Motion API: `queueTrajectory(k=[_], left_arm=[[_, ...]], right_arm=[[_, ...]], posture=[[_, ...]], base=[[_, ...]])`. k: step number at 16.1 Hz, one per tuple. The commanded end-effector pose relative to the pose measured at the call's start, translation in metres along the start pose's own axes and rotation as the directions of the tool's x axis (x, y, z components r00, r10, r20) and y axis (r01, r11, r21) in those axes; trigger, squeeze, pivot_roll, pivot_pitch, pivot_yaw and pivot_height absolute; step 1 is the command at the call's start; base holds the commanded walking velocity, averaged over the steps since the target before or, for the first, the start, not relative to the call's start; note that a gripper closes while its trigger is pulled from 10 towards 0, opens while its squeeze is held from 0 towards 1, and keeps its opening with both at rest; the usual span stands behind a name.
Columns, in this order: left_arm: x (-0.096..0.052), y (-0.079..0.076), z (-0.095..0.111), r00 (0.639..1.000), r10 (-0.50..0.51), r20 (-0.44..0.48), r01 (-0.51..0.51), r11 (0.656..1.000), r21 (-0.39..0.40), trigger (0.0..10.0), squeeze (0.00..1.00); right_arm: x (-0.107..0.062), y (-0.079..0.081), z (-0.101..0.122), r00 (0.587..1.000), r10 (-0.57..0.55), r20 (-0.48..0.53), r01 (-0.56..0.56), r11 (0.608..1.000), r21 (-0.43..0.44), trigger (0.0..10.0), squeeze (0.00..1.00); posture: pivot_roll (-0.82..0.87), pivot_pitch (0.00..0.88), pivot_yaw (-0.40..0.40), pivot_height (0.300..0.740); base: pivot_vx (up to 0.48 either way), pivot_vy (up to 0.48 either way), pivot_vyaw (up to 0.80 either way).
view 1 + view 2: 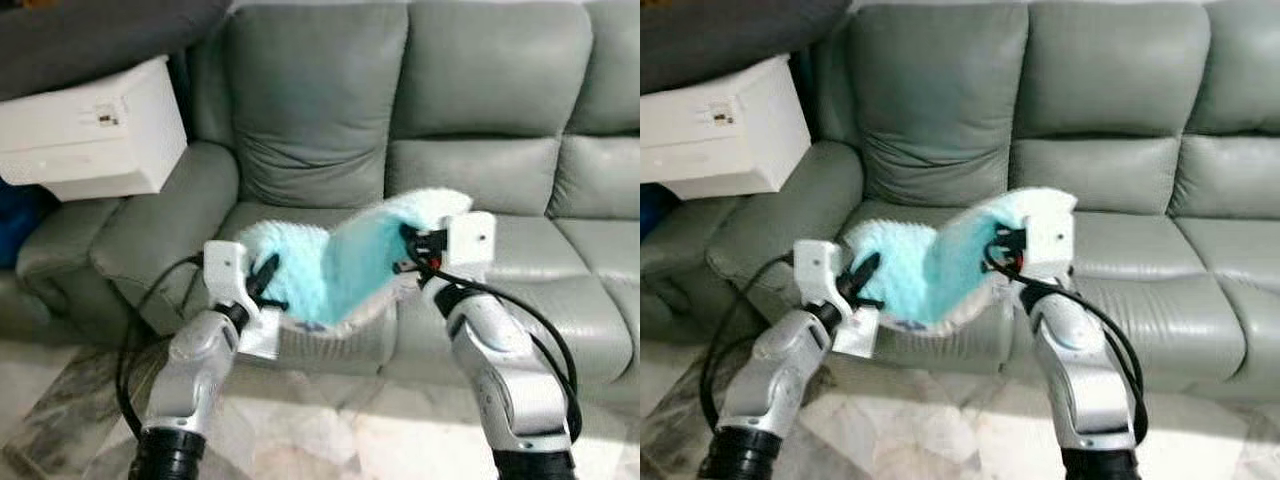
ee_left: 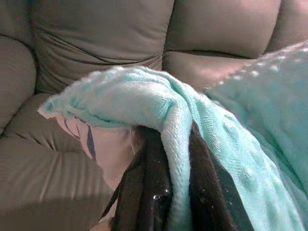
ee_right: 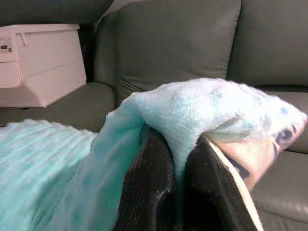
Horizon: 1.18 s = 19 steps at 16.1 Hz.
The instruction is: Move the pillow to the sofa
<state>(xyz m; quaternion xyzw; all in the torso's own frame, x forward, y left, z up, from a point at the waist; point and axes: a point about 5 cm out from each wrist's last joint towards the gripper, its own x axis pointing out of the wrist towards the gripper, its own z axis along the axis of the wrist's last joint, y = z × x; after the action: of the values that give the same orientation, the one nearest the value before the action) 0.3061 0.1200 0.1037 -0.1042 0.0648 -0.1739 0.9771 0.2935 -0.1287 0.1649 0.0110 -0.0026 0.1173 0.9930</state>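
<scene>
Turquoise fleece pillow [image 1: 335, 265], light, soft and sagging, hangs over the grey leather sofa [image 1: 480, 130] seat; left end effector [image 2: 166, 192] and right end effector [image 3: 178, 185] each pinch an opposite edge.

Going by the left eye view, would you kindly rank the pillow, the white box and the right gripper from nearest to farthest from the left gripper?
1. Pillow: pinched in the left gripper.
2. Right gripper: across the pillow, clamping its other edge.
3. White box: up on the sofa's left armrest.

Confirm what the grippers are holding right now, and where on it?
Both hold the turquoise pillow over the sofa seat: left gripper shut on its left edge, right gripper shut on its right edge, fabric pinched between the fingers.
</scene>
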Motion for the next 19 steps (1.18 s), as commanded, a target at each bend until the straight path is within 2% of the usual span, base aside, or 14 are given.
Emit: queueTrajectory(k=[1, 19], left_arm=[[0.0035, -0.0083, 0.0022, 1.0, -0.027, 0.007, 0.027, 1.0, 0.003, 10.0, 0.0], [0.0055, -0.0099, 0.0018, 0.999, -0.04, 0.005, 0.04, 0.999, 0.001, 10.0, 0.0]], right_arm=[[-0.0011, -0.0043, 0.0078, 0.999, -0.013, 0.032, 0.014, 1.0, -0.009, 10.0, 0.0], [-0.0013, -0.0046, 0.0087, 0.999, -0.022, 0.034, 0.023, 1.0, -0.012, 10.0, 0.0]], posture=[[-0.23, 0.0, 0.048, 0.74], [-0.24, 0.0, 0.054, 0.74]], base=[[0.0, -0.315, 0.0], [0.0, -0.337, 0.0]])
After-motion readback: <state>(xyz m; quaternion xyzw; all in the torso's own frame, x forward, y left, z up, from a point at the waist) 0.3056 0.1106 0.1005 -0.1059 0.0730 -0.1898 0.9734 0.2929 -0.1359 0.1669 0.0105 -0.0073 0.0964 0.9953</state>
